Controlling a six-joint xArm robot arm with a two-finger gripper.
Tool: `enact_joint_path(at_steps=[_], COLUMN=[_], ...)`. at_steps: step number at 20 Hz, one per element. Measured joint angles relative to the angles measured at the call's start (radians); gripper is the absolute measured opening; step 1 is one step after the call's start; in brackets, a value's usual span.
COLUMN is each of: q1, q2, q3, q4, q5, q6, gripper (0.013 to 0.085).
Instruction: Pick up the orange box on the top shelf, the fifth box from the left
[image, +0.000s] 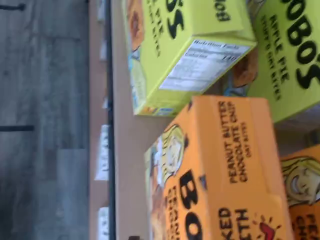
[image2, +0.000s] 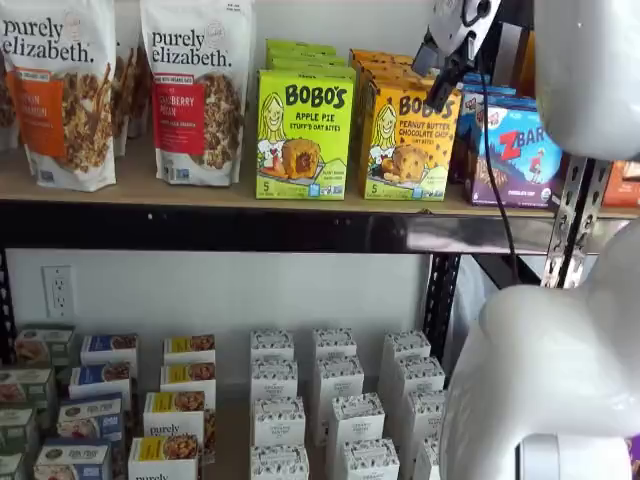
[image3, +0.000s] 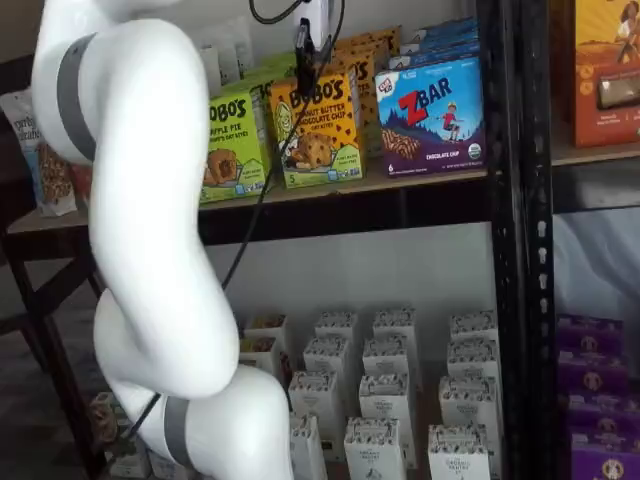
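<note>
The orange box (image2: 408, 140) (image3: 318, 130) stands upright on the top shelf (image2: 200, 190) (image3: 420, 185), between a green Apple Pie box and a blue Zbar box. It heads a row of like cartons. In both shelf views my gripper (image2: 440, 92) (image3: 303, 55) hangs in front of the box's upper edge, a cable trailing beside it. The jaws stand open and hold nothing. The wrist view looks down on the orange box (image: 220, 165) from close by, standing upright on the shelf board (image: 130, 140).
The green Bobo's box (image2: 302, 135) (image: 185, 55) and the Zbar box (image2: 515, 150) flank the orange one closely. Granola bags (image2: 195, 90) fill the shelf's left part. A black upright (image3: 505, 200) stands to the right. White cartons (image2: 330, 400) crowd the lower shelf.
</note>
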Motion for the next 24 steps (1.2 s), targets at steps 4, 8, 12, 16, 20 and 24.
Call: enact_joint_path(at_steps=[4, 8, 12, 16, 20, 24], q1=[-0.009, -0.009, -0.007, -0.006, -0.005, -0.006], q2=[0.012, 0.024, 0.026, 0.021, 0.011, 0.013], q3=[-0.009, -0.019, -0.015, 0.002, 0.030, 0.043], q4=[0.005, -0.001, -0.007, -0.026, -0.054, -0.071], q5=[0.003, 0.012, 0.002, -0.020, -0.044, -0.050], q6=[-0.008, -0.009, -0.011, -0.019, -0.029, -0.037], gripper=[0.0850, 0.0850, 0.0850, 0.0850, 0.0850, 0.0850])
